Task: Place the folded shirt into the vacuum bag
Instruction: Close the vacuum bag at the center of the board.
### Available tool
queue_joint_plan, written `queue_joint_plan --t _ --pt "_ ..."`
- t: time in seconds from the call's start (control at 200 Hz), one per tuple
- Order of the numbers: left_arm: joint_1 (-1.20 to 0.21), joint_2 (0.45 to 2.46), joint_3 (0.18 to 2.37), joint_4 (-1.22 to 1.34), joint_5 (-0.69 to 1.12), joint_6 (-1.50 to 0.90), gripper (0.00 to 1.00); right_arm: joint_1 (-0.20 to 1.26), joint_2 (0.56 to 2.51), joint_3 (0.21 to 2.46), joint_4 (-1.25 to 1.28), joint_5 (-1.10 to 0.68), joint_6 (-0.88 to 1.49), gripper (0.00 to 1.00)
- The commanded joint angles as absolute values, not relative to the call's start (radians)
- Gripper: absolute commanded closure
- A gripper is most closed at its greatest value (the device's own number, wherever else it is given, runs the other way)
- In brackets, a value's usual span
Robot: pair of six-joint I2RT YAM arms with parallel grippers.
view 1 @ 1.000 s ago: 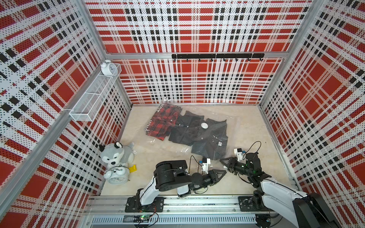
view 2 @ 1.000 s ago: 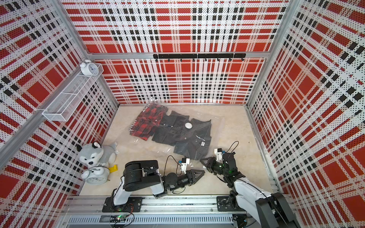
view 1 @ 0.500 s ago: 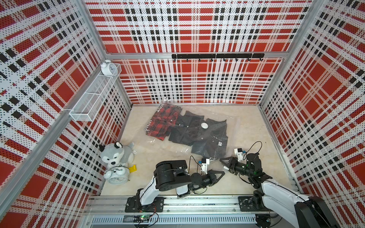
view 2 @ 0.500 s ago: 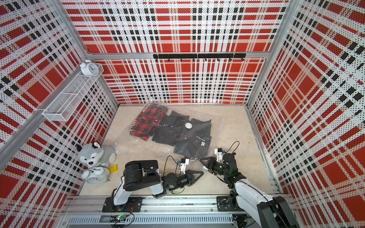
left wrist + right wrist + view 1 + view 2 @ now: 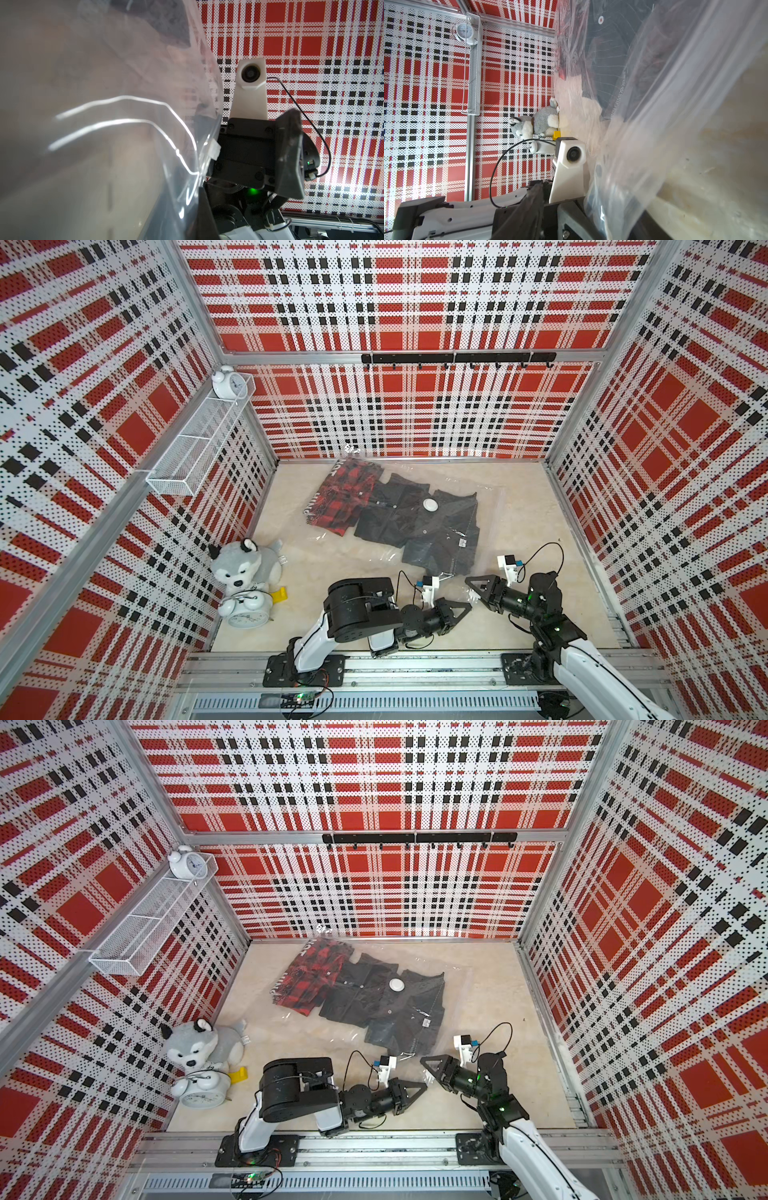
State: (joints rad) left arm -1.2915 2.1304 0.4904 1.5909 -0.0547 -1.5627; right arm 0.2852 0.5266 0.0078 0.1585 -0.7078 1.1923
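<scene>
Closely, vacuum bag (image 5: pixel 490 510) edge pinched by left gripper (image 5: pixel 466 605), contact hidden under film, right gripper (image 5: pixel 471 588) jaws parted beside bag's slider clip (image 5: pixel 215 149)

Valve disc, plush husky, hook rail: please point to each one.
valve disc (image 5: pixel 429 504), in a top view, centre of the white disc.
plush husky (image 5: pixel 233 573), in a top view, on its face.
hook rail (image 5: pixel 457 358), in a top view, middle of the black bar.

Black-and-white left arm (image 5: pixel 359 610) and right arm (image 5: pixel 548 614)
White cameras (image 5: pixel 509 566) and thin black cables (image 5: pixel 544 549) are seen on both.
</scene>
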Motion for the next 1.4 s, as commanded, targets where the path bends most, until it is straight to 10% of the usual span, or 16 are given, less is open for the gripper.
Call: queue_joint_plan --t 0.0,0.351,0.927,1.117,1.393 --pt "-1.303 2.161 0.468 1.755 -0.035 -1.620 1.00 0.279 0.472 -0.078 0.043 -0.732 1.173 0.44" --pt "-1.316 2.105 0.411 1.778 -0.051 -1.634 1.00 0.279 0.463 -0.063 -0.085 -0.705 1.122 0.66" --pt "-1.315 2.099 0.416 1.784 -0.025 -1.631 1.00 0.316 0.559 -0.075 -0.027 -0.761 1.105 0.59" --pt "-1.306 2.085 0.420 1.786 -0.009 -1.623 1.00 0.335 0.539 -0.075 -0.100 -0.732 1.085 0.38" --pt "-1.298 2.083 0.444 1.782 0.019 -1.622 1.00 0.337 0.438 -0.085 -0.158 -0.726 1.114 0.50"
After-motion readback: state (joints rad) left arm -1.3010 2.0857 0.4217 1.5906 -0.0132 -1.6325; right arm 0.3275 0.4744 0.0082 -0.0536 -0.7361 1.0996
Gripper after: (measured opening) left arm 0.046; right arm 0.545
